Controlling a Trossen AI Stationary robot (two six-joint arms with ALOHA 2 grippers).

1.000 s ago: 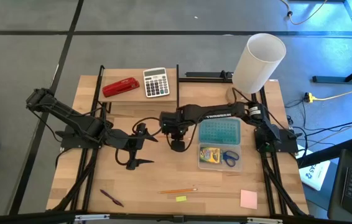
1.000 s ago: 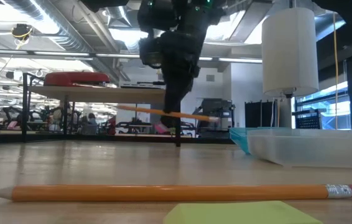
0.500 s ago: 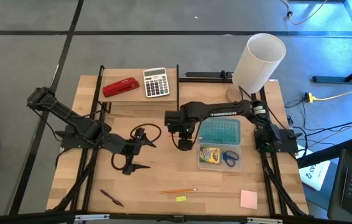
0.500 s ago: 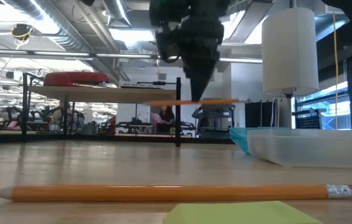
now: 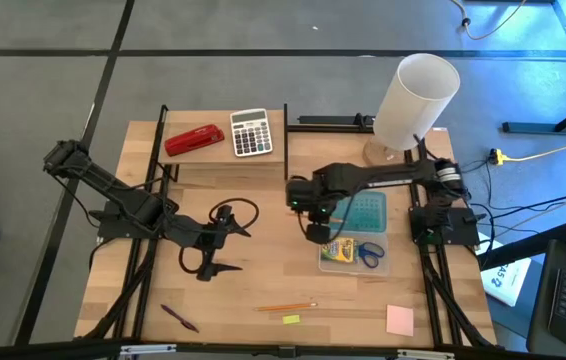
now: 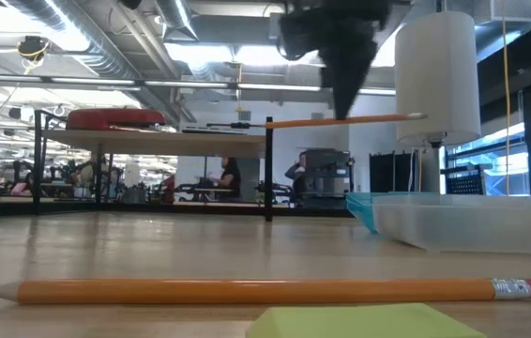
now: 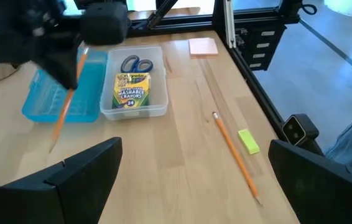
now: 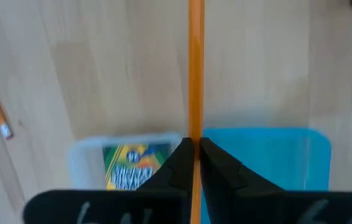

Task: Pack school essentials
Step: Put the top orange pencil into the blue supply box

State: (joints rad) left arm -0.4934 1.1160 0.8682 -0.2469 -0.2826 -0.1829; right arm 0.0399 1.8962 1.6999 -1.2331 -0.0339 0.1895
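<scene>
The right gripper (image 5: pixel 317 231) pinches an orange pencil (image 8: pixel 195 74) above the clear case's (image 7: pixel 157 111) left edge. Inside the case, the crayon box (image 7: pixel 130 88) reads "WASHABLE CRAYONS"; scissors (image 7: pixel 136 64) lie beside it. The left gripper (image 5: pixel 210 266) hangs wide open and empty, left of centre.

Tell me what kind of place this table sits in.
Most likely a robotics lab or open workshop. The low view shows exposed ceiling ducts and people seated at workstations behind the wooden table. The high view shows a bare concrete floor with loose cables.
</scene>
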